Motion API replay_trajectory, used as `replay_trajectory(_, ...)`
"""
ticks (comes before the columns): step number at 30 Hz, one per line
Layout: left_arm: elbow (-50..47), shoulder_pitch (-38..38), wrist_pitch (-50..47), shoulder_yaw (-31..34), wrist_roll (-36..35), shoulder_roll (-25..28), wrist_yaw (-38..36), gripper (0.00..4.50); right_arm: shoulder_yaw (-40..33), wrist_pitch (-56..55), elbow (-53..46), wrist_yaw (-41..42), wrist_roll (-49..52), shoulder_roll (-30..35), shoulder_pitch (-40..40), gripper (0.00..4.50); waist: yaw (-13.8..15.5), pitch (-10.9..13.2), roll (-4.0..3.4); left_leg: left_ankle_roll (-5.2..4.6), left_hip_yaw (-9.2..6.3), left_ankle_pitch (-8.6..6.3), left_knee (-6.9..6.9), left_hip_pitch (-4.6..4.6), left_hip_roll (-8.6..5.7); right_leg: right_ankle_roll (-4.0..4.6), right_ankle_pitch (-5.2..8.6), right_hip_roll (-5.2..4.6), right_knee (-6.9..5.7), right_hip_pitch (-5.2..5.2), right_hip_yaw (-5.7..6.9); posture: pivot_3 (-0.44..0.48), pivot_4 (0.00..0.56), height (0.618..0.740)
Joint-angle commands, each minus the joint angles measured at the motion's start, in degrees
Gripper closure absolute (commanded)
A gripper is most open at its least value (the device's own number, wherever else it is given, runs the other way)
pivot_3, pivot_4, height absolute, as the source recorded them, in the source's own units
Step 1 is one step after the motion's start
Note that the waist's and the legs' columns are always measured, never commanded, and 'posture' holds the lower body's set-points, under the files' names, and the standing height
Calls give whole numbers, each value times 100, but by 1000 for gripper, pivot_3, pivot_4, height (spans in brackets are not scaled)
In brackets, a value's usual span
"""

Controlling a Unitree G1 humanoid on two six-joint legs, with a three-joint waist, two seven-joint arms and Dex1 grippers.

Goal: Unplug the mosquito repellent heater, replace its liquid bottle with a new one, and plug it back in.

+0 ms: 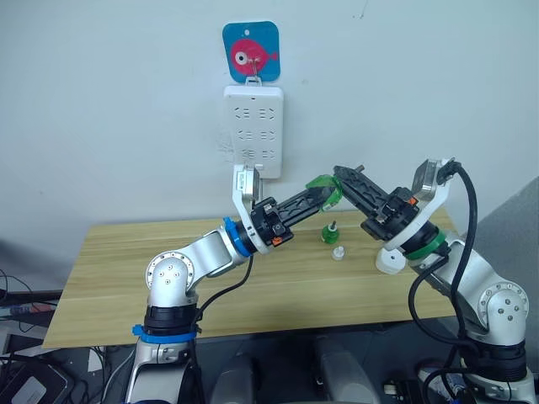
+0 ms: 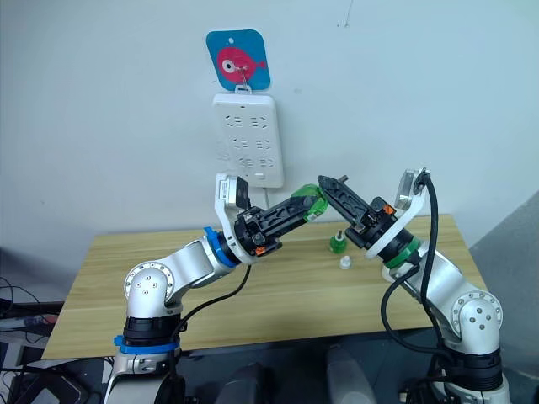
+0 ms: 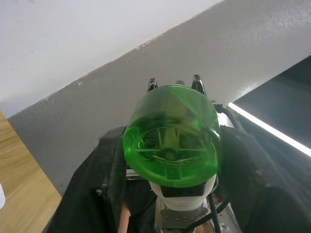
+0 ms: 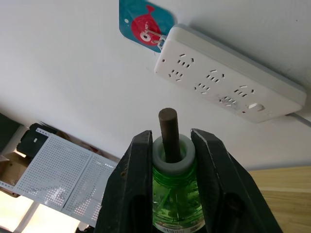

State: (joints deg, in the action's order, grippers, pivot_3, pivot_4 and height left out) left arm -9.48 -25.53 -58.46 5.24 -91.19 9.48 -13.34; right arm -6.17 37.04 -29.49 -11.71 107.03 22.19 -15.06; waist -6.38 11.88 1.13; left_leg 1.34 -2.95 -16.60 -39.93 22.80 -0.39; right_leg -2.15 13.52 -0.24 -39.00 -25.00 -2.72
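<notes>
A capless green bottle (image 4: 176, 194) with a white collar and a dark wick is held in the air over the table, below the power strip. My right gripper (image 4: 170, 141) is shut on its neck. My left gripper (image 1: 322, 195) meets it from the other side, its fingers closed around the bottle's base (image 3: 170, 141). A second green bottle (image 1: 330, 233) with a wick stands on the table beneath them, and a small white cap (image 1: 338, 253) lies loose beside it. I cannot tell which bottle is the new one. The heater is on the table by my right arm.
The white power strip (image 1: 253, 126) hangs on the wall from a hook under a blue fish plaque (image 1: 250, 52), its sockets unoccupied. The wooden table (image 1: 152, 269) stretches left of the arms. A perforated panel (image 4: 53, 174) shows off to one side.
</notes>
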Motion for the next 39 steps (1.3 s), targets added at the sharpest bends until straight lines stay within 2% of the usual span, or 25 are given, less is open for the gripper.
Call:
replay_trajectory(1, -153, -147, 133, -3, -95, -69, 15, 2145, 80, 15, -256, 8, 53, 95, -35, 3688, -1, -2, -1, 0, 0, 0, 0, 0, 0, 0, 0, 0, 0, 0, 0, -169, 139, 733)
replay_trajectory(12, -297, -51, 248, -70, 23, -102, 22, 2145, 220, -132, -371, -203, 152, 191, 10, 3688, 3, -9, -2, 0, 1, 0, 0, 0, 0, 0, 0, 0, 0, 0, 0, -165, 138, 733)
replay_trajectory(17, -404, 71, 188, -48, 199, 147, -174, 2145, -125, -154, -359, -411, -117, 616, 234, 1935, 6, -13, -1, 0, 1, 0, 0, 1, -1, 0, 0, 0, 1, 0, 0, -167, 148, 733)
replay_trajectory(22, -414, 226, 187, -6, 750, 688, -638, 2145, -600, 343, -345, -471, -1110, 1930, 1097, 121, 49, -12, -1, -1, 3, 0, 1, 2, -3, 0, 1, 1, 3, 0, -1, -169, 168, 733)
replay_trajectory(23, -405, 264, 207, -13, 875, 774, -733, 2145, -645, 447, -366, -472, -1365, 2173, 1278, 0, 56, -12, -1, -1, 4, 0, 1, 1, -4, 0, 2, 2, 4, 1, -1, -172, 172, 733)
replay_trajectory(26, -462, 392, 336, -163, 1510, 1097, -1208, 2145, -513, 914, -586, -328, -2455, 2994, 1666, 0, 72, -12, -3, -1, 16, 0, 2, -4, -2, -2, 3, 6, 4, 1, -15, -184, 186, 733)
replay_trajectory(28, -500, 470, 460, -279, 1930, 1268, -1524, 2145, -253, 1158, -586, -751, -3072, 3182, 1608, 0, 61, -11, 1, -1, 31, -1, 5, -13, -1, -6, 7, 17, 6, 1, -33, -187, 194, 733)
replay_trajectory(30, -563, 568, 610, -452, 2362, 1442, -1917, 2145, -60, 1389, -456, -1359, -3215, 3028, 1361, 0, 52, -9, 3, -1, 43, -1, 6, -18, -1, -26, 19, 31, 8, 2, -56, -187, 198, 733)
replay_trajectory(34, -533, 665, 807, -610, 2833, 1478, -2351, 2145, 290, 2171, 162, -2692, -2865, 2557, 523, 0, 40, -6, 6, -1, 63, -1, 10, -27, 9, -27, 19, 39, 5, -1, -104, -190, 208, 733)
replay_trajectory(39, -543, 717, 946, -765, 3242, 1444, -2706, 2145, 306, 2677, 1323, -3747, -3036, 1732, -379, 0, 24, 1, 17, -4, 74, -3, 10, -22, 12, -12, 11, 34, 9, -6, -123, -184, 212, 733)
